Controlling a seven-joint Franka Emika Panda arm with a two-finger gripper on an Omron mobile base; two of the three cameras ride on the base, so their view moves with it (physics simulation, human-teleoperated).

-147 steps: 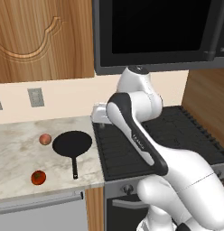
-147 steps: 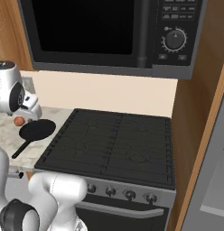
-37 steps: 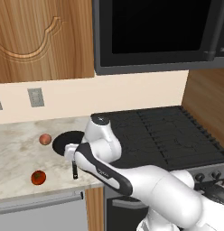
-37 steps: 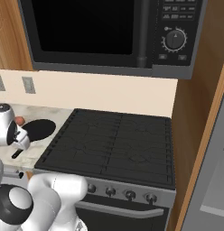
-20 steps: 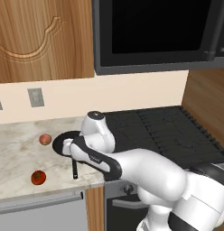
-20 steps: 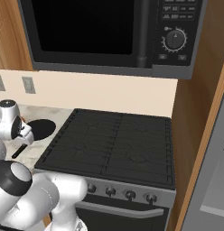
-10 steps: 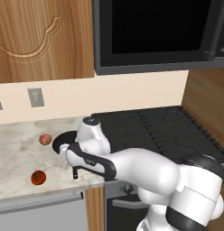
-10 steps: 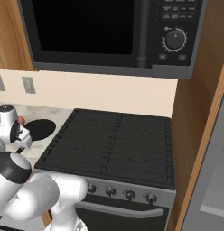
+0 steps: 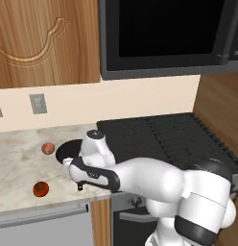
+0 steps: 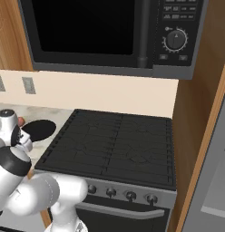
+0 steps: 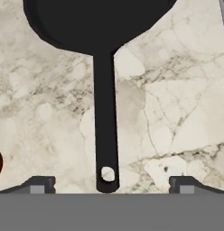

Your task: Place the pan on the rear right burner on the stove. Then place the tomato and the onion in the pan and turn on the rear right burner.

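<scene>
Marble counter (image 11: 177,113) fills the hand view, with the pan (image 11: 95,22) at the top and its thin black handle (image 11: 106,131) running straight down between the two fingertips (image 11: 39,185), which stand spread wide on either side, touching nothing. The gripper (image 11: 109,186) sits just above the handle's end, where a small hanging hole shows.

Compared with half a second ago, the arm (image 9: 140,178) has folded lower over the counter edge, and the wrist now covers more of the pan (image 9: 68,150) in the left base view; seven seconds back the whole pan lay in plain sight.

The pan rests on the counter left of the stove (image 10: 114,140), not on the rear right burner (image 10: 146,124). The onion (image 9: 48,148) lies just beside the pan's far left rim; the tomato (image 9: 40,189) sits nearer the counter front, well apart from it.

In the right base view the pan (image 10: 39,129) is partly hidden by the arm, and the pan's round body is cut off at the top of the hand view. A dark red sliver at that view's left edge is too little to name
</scene>
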